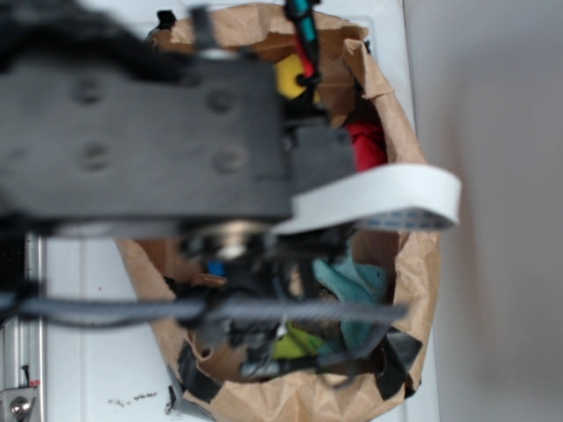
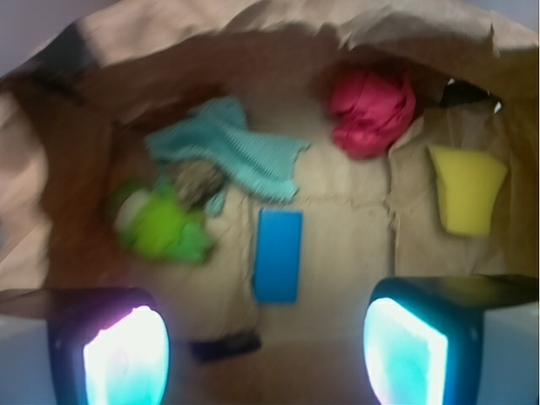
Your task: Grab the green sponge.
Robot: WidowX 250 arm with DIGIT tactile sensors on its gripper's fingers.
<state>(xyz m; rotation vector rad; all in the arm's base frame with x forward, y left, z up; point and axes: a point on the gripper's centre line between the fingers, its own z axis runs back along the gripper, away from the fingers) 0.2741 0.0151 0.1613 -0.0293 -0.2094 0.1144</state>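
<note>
A: Wrist view, left to right: lime-green fuzzy lobed toy (image 2: 162, 224), teal terry cloth (image 2: 229, 145), blue rectangular block (image 2: 278, 255), crumpled red fabric (image 2: 371, 110), then the yellow foam sponge block (image 2: 466, 189) at far right against the brown paper bag wall (image 2: 253, 51).

B: Gripper (image 2: 266, 350)?

A: Jaws spread wide, nothing between them, lined up over the blue block rather than the sponge.

B: Risks?

A: Probably grabbing the blue block or the lime toy by colour. A pad could also snag the bag wall beside the sponge.
</note>
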